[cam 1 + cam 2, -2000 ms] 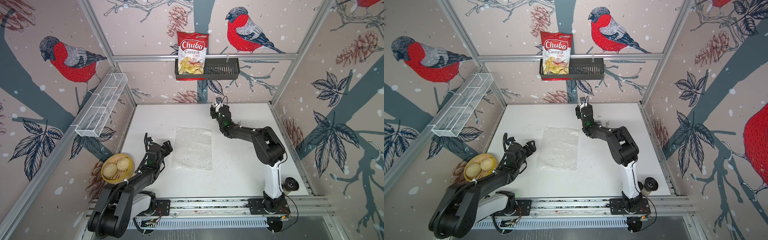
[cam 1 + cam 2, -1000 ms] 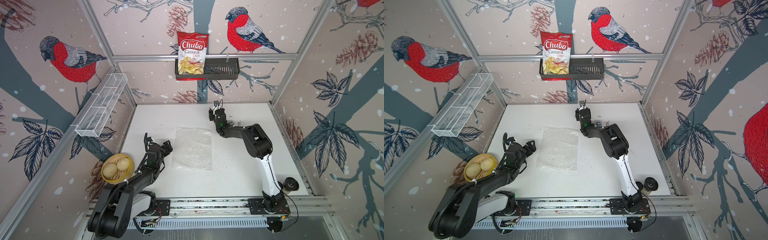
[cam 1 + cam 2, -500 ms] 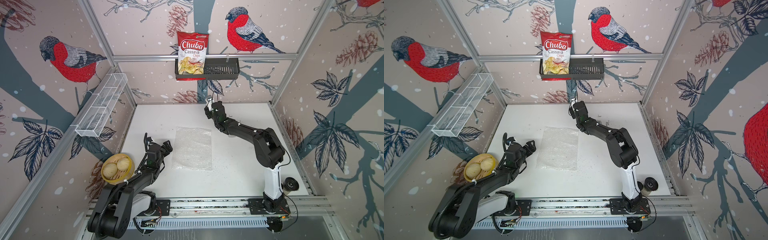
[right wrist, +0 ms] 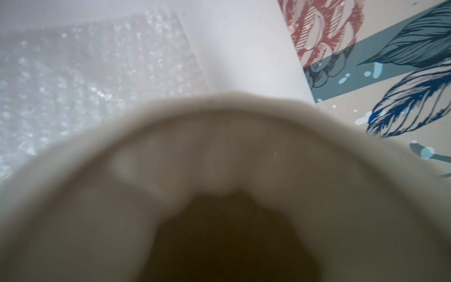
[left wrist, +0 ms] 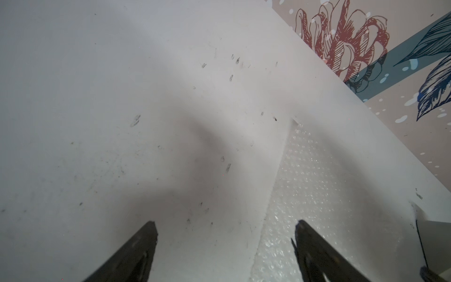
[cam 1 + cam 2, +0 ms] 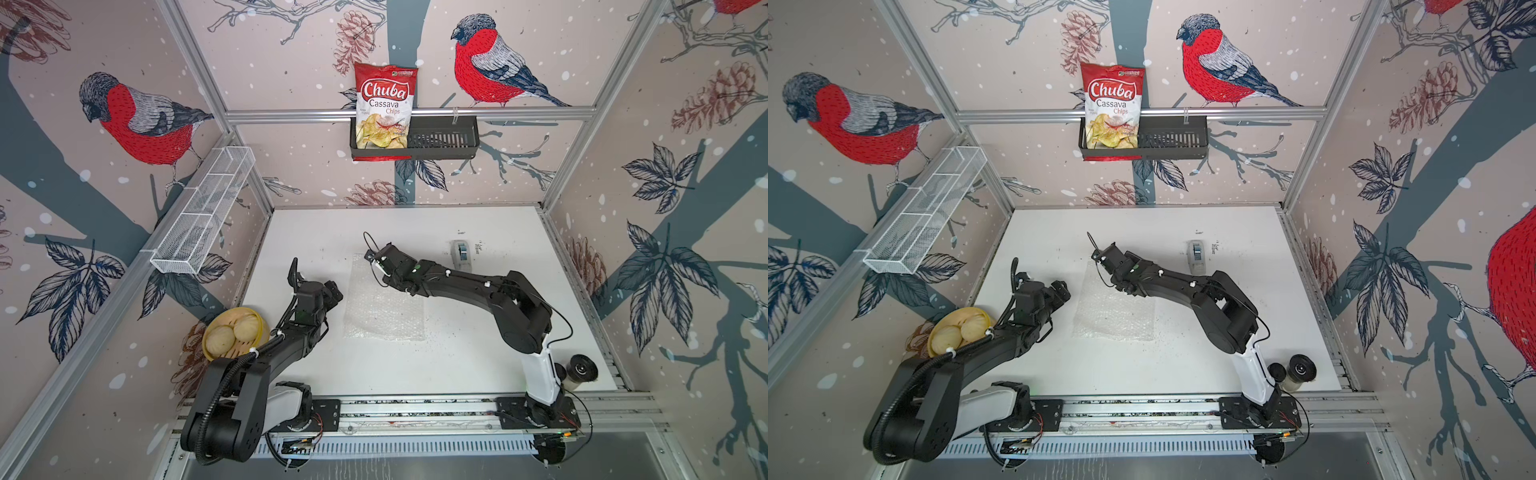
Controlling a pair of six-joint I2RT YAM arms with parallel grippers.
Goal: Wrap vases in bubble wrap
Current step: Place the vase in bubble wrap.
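Black fingers (image 5: 136, 251) of L gripper (image 5: 226, 221): set wide apart, nothing betw. them. One tip is over bare table (image 5: 97, 97), the other over the edge of the bubble wrap (image 5: 305, 195). Contact w/ sheet: can't tell. In both top views L gripper (image 6: 332, 291) (image 6: 1061, 289) sits just beside the sheet's left edge.

R gripper (image 6: 376, 262): fingers not visible. Wrist view is filled by a blurred beige vase (image 4: 219, 146) w/ round rim and dark hollow, v. close to lens. Finger spread and grip: can't tell. In both top views the gripper is over the sheet's far edge.

Bubble wrap (image 6: 384, 307) (image 6: 1115, 311): clear-whitish and bubbled, lying flat mid-table betw. the two arms. R forearm crosses above its far right corner. It also shows in R wrist view (image 4: 85, 73), beyond the vase rim.

Other items:
- Small grey item (image 6: 460, 254) on table, far right, apart from the sheet.
- Dark-mouthed cylinder (image 6: 582, 368) at near right corner, by R arm base.
- Yellow basket (image 6: 205, 345) w/ pale round buns, at table's left edge beside L arm.
- Chips bag (image 6: 384, 108) in black wall basket (image 6: 444, 141) on back wall.
- White mesh shelf (image 6: 199, 220) on left wall.
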